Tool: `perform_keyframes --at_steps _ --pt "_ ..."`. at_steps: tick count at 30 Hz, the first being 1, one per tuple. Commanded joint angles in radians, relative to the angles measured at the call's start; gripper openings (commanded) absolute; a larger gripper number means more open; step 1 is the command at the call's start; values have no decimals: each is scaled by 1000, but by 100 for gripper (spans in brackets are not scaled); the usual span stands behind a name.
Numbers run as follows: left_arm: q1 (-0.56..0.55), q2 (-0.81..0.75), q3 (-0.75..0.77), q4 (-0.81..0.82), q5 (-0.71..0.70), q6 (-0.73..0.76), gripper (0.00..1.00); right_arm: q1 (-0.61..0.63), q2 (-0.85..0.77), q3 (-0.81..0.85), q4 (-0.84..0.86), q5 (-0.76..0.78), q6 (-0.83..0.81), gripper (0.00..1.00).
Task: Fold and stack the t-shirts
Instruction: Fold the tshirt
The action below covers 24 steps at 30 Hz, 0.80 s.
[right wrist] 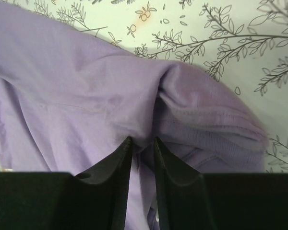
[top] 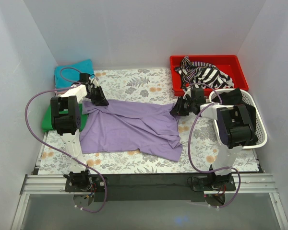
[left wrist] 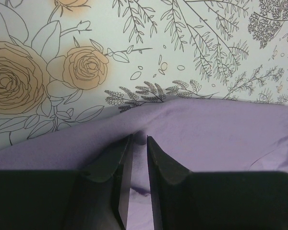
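Cloth for folding: the purple shirt [top: 129, 127] is seen spread and rumpled across the middle of the floral table [top: 134, 79]. Its near hem lies loose toward 6 o'clock and one corner trails toward 5 o'clock. It is judged light, soft and limp, with no stiffness to hold a shape, so any part not gripped would be expected to sag and drag. Hold is best taken at corners and hems, where thicker folds can be pinched.

The two far corners are taken, by the left gripper [top: 98, 99] at 10 o'clock and the right gripper [top: 178, 109] at 2 o'clock. In both wrist views the fingers are shown closed to a narrow slit on a bunched fold of purple cloth.

At 9 o'clock a folded green shirt [top: 47, 120] is partly hidden under the left arm, just beside the purple one. A white basket [top: 261, 139] sits at 3 o'clock beneath the right arm. Farther off, a folded teal shirt [top: 72, 73] lies at 11 o'clock, and a red bin [top: 206, 58] at 1 o'clock holds a striped garment [top: 204, 73].

Basket and bin stand close to the right gripper, so a wide swing there could be checked. The green shirt could be brushed by dragged cloth.
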State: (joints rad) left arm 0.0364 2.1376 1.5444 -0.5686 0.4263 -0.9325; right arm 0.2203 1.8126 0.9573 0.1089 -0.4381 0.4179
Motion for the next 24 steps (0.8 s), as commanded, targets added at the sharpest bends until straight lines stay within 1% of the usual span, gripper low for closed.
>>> perform_keyframes --at_steps 1,6,8,10,13,15,18,19,20,24 --pt "-10 -2 -18 -36 -6 20 18 -6 46 31 83 -77 39 31" --pt "-9 8 -18 -40 -11 24 18 -4 80 31 118 -111 47 30" --pt "-9 11 -12 -43 -11 23 18 -4 85 29 118 -108 47 18" --pt "-9 15 -13 -47 -15 23 18 -4 74 23 117 -96 35 2" --pt "-9 16 -10 -48 -32 18 18 -4 25 12 106 -53 -4 1" --pt "-9 16 -7 -53 -41 20 18 -4 -18 9 80 28 -39 1" --pt "-10 19 -9 -54 -50 20 18 -6 -125 21 -33 168 -123 1" --pt "-9 21 -7 -54 -50 21 18 -4 -143 29 -53 202 -142 1" --pt "-9 22 -6 -56 -47 20 18 -4 -160 34 -76 267 -172 1" --pt "-10 31 2 -59 -47 18 18 -4 -180 69 -181 354 -228 1"
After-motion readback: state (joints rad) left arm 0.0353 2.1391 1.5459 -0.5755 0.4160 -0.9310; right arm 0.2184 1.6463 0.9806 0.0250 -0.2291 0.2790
